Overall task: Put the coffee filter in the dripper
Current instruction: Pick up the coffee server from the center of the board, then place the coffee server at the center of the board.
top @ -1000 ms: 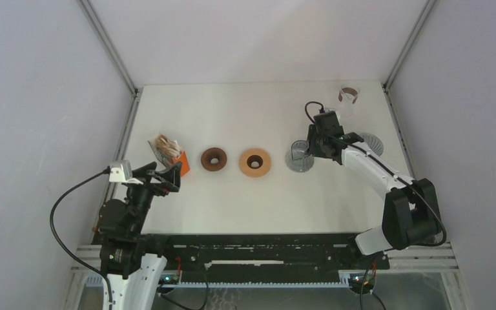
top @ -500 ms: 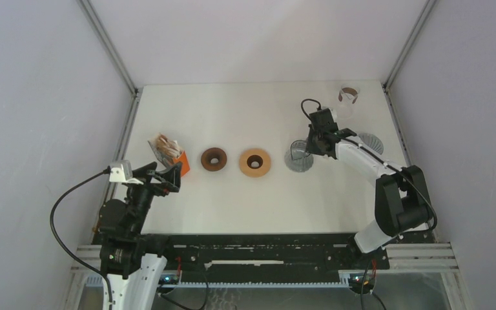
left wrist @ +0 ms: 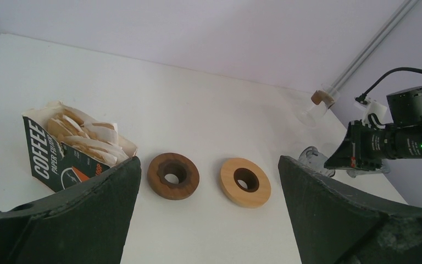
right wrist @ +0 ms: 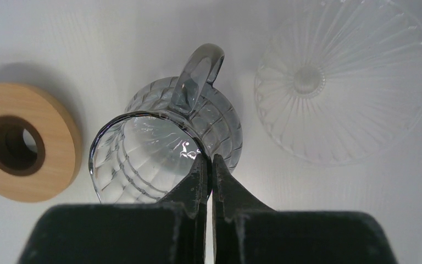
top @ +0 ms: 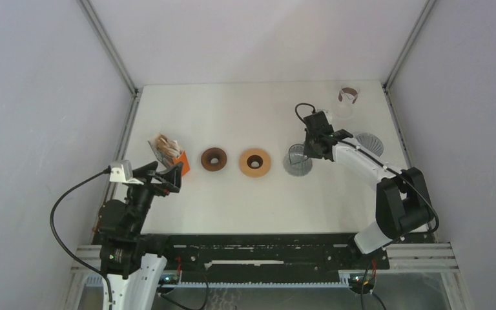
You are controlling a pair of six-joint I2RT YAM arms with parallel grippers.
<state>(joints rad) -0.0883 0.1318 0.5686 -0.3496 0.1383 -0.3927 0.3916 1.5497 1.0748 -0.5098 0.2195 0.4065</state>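
A clear ribbed glass jug (right wrist: pixel 143 148) with a handle (right wrist: pixel 198 74) stands right of centre on the table (top: pixel 232 116), also seen as the jug (top: pixel 297 161) from above. My right gripper (right wrist: pixel 209 160) is shut on its right rim, one finger inside the cup and one outside. The coffee filters (left wrist: pixel 85 137) sit fanned in an open box (top: pixel 168 153) at the left. My left gripper (left wrist: pixel 209 165) hovers just near of that box, open and empty, also visible as the left gripper (top: pixel 166 175) in the top view.
A dark wooden ring (top: pixel 214 159) and a light wooden ring (top: pixel 255 162) lie between box and jug. A ribbed glass cone (right wrist: pixel 343 82) lies right of the jug. A small glass carafe with a brown collar (top: pixel 347 97) stands at the far right corner.
My right gripper has shut on the jug's rim and shifted slightly left, nudging the jug with it. The left arm has not moved.
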